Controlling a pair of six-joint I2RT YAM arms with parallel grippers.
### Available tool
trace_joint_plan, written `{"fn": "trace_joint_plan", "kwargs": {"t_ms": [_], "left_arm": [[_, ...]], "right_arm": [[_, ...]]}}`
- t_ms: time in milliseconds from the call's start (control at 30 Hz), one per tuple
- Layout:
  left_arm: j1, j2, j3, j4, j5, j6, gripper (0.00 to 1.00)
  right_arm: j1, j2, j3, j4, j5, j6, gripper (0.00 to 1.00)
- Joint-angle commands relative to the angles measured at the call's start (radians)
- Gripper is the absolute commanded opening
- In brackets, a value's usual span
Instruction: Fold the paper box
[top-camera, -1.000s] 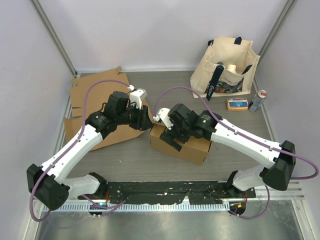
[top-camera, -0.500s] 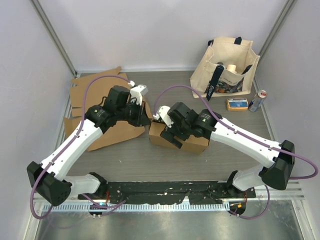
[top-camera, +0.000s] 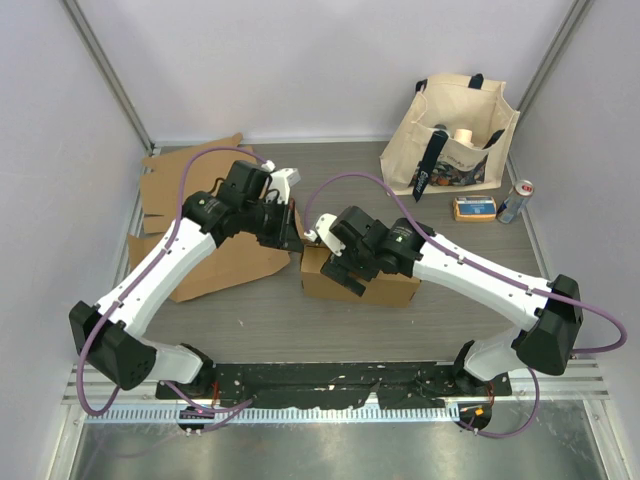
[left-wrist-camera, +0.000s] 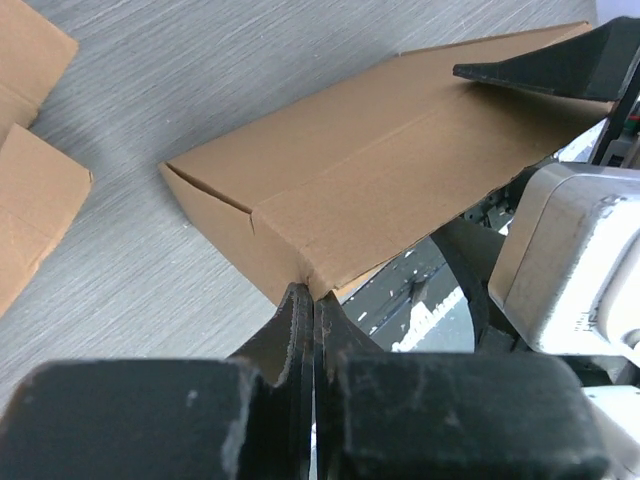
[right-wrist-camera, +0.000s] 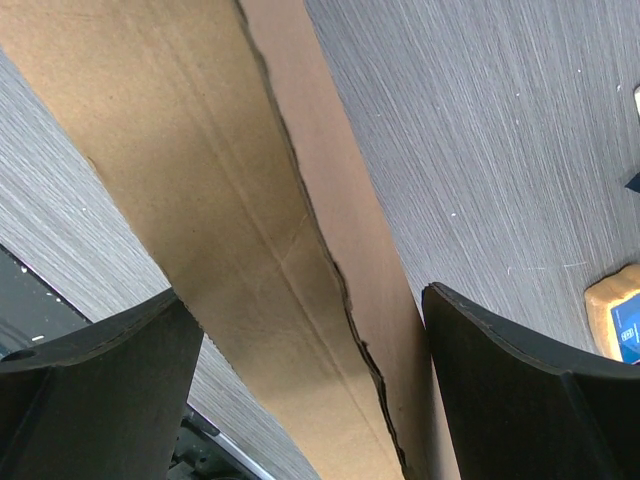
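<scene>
The brown paper box (top-camera: 378, 286) is held up above the grey table at the centre. My right gripper (top-camera: 340, 268) sits on its left part with the jaws spread wide. In the right wrist view both fingers (right-wrist-camera: 110, 370) touch opposite edges of the box (right-wrist-camera: 250, 250), so the right gripper (right-wrist-camera: 300, 295) holds it across its width. My left gripper (top-camera: 298, 236) is shut, with the box's cardboard edge between the jaws. Its tips (left-wrist-camera: 313, 295) pinch the near corner of the box (left-wrist-camera: 380, 170), at a creased edge.
Flat cardboard sheets (top-camera: 195, 205) lie under and behind the left arm; two of their corners (left-wrist-camera: 30, 200) show in the left wrist view. A cream tote bag (top-camera: 455, 135), an orange packet (top-camera: 474, 208) and a can (top-camera: 516, 200) stand at the back right.
My left gripper has shut on the box's corner. The box, aslant in the top view a second ago, now lies straighter between the right gripper's jaws.
</scene>
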Motion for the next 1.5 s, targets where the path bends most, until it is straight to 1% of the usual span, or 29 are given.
{"fn": "trace_joint_plan", "kwargs": {"t_ms": [0, 167, 333, 433, 467, 567, 700, 800, 867, 1033, 1067, 1100, 1167, 1200, 1233, 1333, 1367, 1467], "left_arm": [[0.014, -0.004, 0.055, -0.014, 0.127, -0.052, 0.00], [0.047, -0.001, 0.084, -0.024, 0.165, -0.060, 0.00], [0.064, 0.042, 0.113, -0.012, 0.288, -0.084, 0.00], [0.064, 0.034, 0.101, -0.020, 0.248, -0.077, 0.00], [0.064, 0.030, 0.095, -0.038, 0.200, -0.070, 0.00], [0.062, 0.005, 0.047, -0.031, 0.172, -0.064, 0.00], [0.028, -0.030, -0.044, -0.006, 0.078, -0.063, 0.00], [0.019, -0.030, -0.065, -0.003, 0.058, -0.063, 0.00], [0.018, -0.029, -0.065, -0.007, 0.041, -0.060, 0.00], [0.019, -0.024, -0.051, -0.012, 0.015, -0.060, 0.00], [0.019, -0.021, -0.039, -0.015, 0.012, -0.060, 0.00], [0.018, -0.018, -0.036, -0.018, 0.006, -0.060, 0.00], [0.019, -0.012, -0.026, -0.026, -0.014, -0.058, 0.00], [0.019, -0.007, -0.020, -0.030, -0.020, -0.052, 0.00], [0.021, 0.000, -0.019, -0.041, -0.025, -0.052, 0.00], [0.021, 0.008, -0.002, -0.055, -0.028, -0.043, 0.00], [0.021, 0.010, 0.001, -0.055, -0.022, -0.041, 0.00], [0.021, 0.004, 0.001, -0.050, -0.014, -0.041, 0.00]], "right_arm": [[0.004, 0.016, 0.002, 0.027, 0.028, -0.003, 0.92], [0.004, 0.016, 0.002, 0.030, 0.028, -0.006, 0.91], [0.008, 0.031, 0.002, 0.029, 0.030, -0.009, 0.91], [0.006, 0.025, 0.007, 0.029, 0.028, -0.006, 0.91], [0.006, 0.022, 0.008, 0.029, 0.028, -0.006, 0.91], [0.008, 0.016, 0.010, 0.033, 0.021, -0.003, 0.91], [0.006, 0.013, 0.013, 0.056, 0.002, 0.018, 0.91], [0.001, -0.004, 0.010, 0.088, -0.008, 0.060, 0.92], [-0.009, -0.022, 0.014, 0.114, -0.010, 0.111, 0.93], [-0.028, -0.137, 0.054, 0.128, -0.015, 0.249, 0.94], [-0.029, -0.156, 0.063, 0.115, 0.005, 0.286, 0.94], [-0.037, -0.173, 0.073, 0.099, 0.027, 0.358, 0.94], [-0.049, -0.240, 0.096, 0.044, 0.039, 0.424, 0.94], [-0.057, -0.269, 0.102, 0.024, 0.047, 0.498, 0.94], [-0.061, -0.320, 0.106, 0.006, 0.074, 0.532, 0.94], [-0.078, -0.400, 0.128, -0.135, 0.198, 0.659, 0.94], [-0.078, -0.418, 0.119, -0.163, 0.190, 0.670, 0.94], [-0.077, -0.470, 0.036, -0.160, 0.139, 0.688, 0.94]]}}
